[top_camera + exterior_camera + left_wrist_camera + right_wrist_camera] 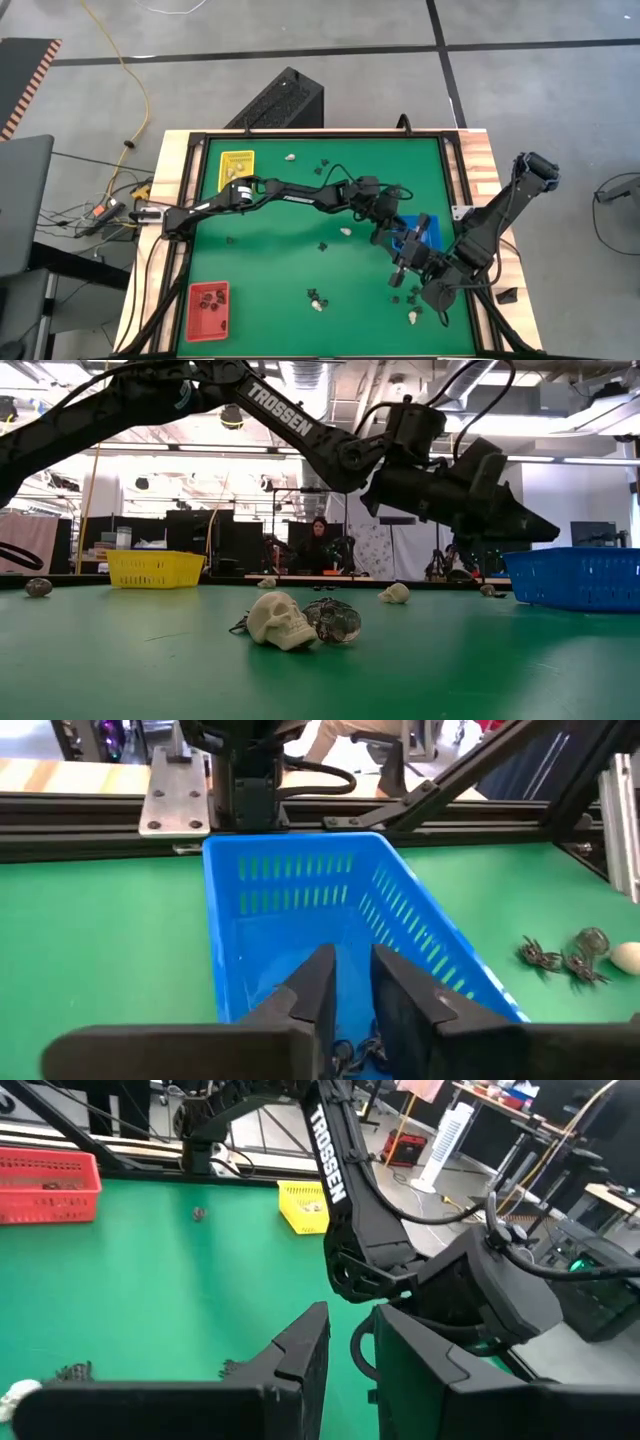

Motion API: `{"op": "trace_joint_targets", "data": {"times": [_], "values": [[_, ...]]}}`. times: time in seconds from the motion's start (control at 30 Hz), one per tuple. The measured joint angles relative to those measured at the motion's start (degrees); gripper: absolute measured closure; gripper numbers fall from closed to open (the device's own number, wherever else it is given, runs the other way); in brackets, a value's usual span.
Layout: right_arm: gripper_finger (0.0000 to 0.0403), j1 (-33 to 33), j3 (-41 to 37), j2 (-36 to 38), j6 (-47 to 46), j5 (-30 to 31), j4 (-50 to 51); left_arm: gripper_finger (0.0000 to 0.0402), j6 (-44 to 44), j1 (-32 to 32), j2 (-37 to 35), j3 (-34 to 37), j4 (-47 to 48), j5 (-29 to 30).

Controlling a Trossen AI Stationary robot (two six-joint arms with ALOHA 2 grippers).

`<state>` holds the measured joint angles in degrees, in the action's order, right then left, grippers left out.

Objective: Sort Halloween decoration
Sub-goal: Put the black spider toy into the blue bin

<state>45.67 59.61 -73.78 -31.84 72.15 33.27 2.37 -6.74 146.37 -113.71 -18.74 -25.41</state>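
— Green felt-like matting (280,250) is seen across the table; what is scattered on it?

— Tiny trinkets: a cream skull (281,621) with carved sockets is lying beside a clear glassy piece (335,620), and spiky black spiders (541,955) are set near the blue tray (420,935), whose walls are slotted plastic.

— And the left gripper (350,990)?

— It is held over the blue tray, its dark fingers slightly parted and empty above a black chain-like trinket (355,1050).

— The right gripper (350,1345)?

— It is hung just beside that tray, fingers slightly parted, nothing held. Yellow (238,165) and red (208,310) trays are placed well apart.
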Motion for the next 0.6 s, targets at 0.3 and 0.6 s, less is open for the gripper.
{"op": "trace_joint_targets", "data": {"times": [0.3, 0.6], "values": [[0.0284, -0.9, 0.0, 0.0, -0.3, -0.2, 0.1, 0.0302, -2.5, -1.3, -2.7, 0.0, 9.1, -6.0], [0.0284, 0.4, 0.0, 0.0, -1.7, -0.5, 2.0, 0.0323, -19.9, -1.8, -21.9, 11.0, 39.8, 2.8]]}}
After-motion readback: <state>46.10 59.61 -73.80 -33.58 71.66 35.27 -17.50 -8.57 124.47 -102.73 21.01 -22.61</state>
